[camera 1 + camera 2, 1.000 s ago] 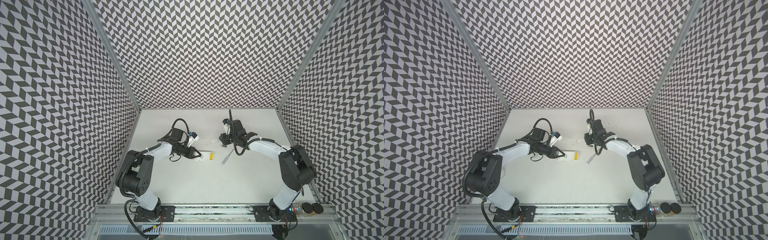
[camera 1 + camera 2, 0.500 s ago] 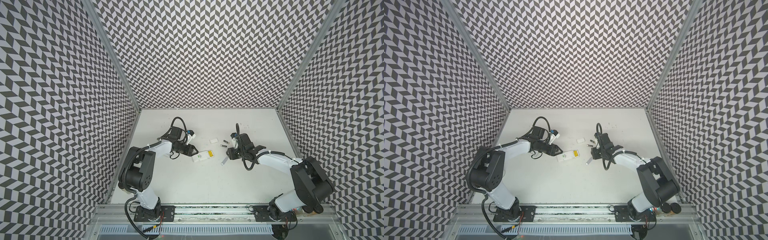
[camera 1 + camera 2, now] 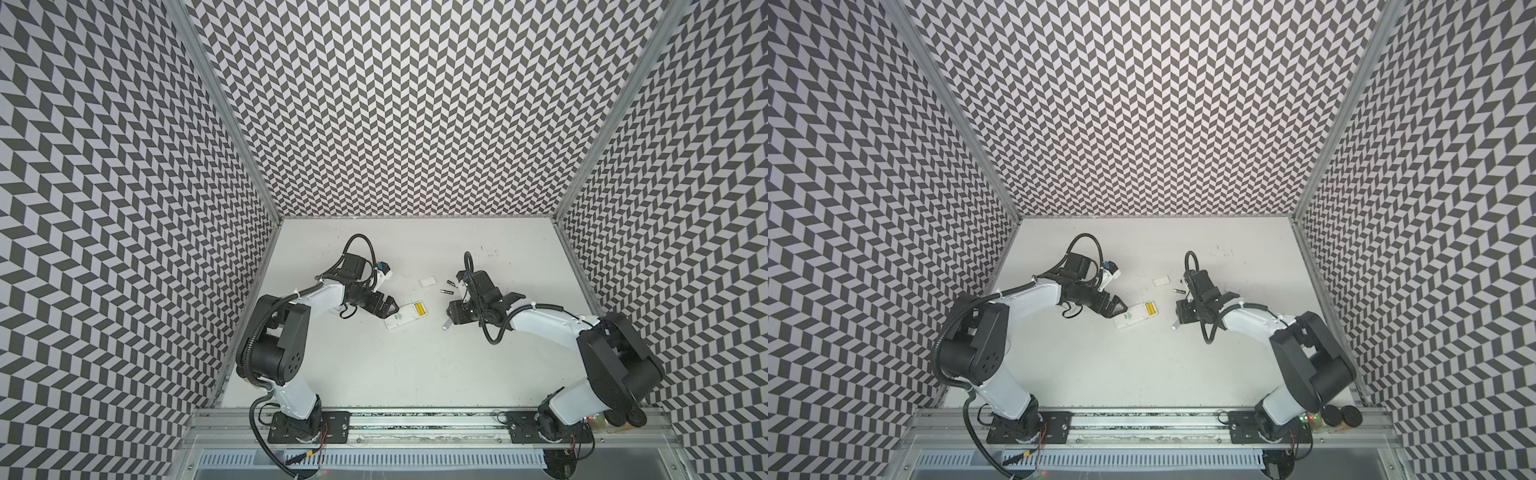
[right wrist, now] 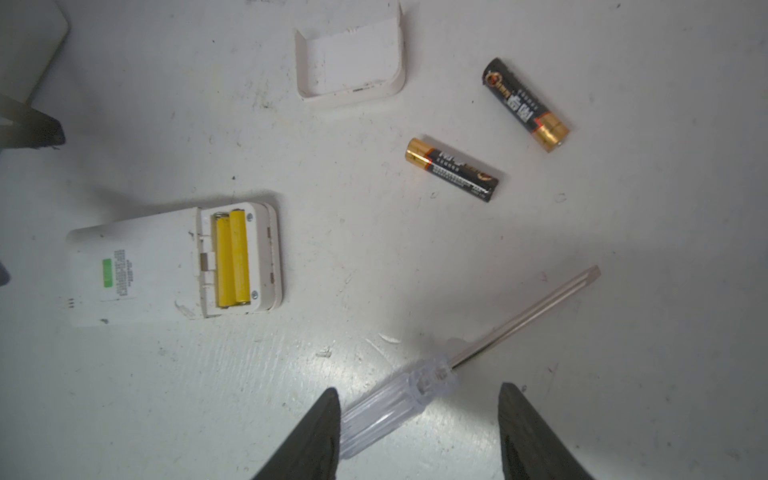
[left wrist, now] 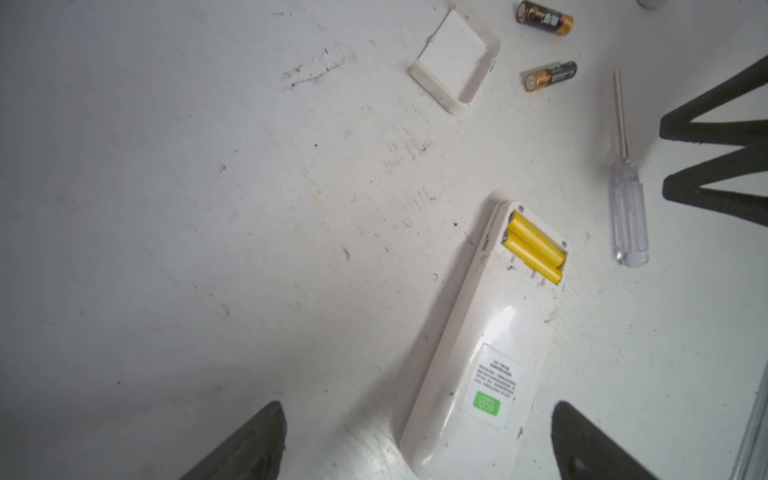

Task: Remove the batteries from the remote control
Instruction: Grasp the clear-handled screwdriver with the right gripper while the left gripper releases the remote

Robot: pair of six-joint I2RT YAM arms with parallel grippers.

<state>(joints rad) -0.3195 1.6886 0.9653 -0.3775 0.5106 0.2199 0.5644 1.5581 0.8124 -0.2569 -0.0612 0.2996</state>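
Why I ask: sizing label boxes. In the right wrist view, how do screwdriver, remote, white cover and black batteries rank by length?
1. screwdriver, though it lies nearest the camera
2. remote
3. white cover and the two black batteries: too alike to rank

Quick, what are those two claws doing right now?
Left gripper: open, empty, remote between its fingers.
Right gripper: open, empty, screwdriver handle between its fingers.

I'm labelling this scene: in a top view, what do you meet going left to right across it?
The left gripper → remote control → black batteries → dark-lidded jars. Left out, overlapping these: cover, screwdriver, right gripper.
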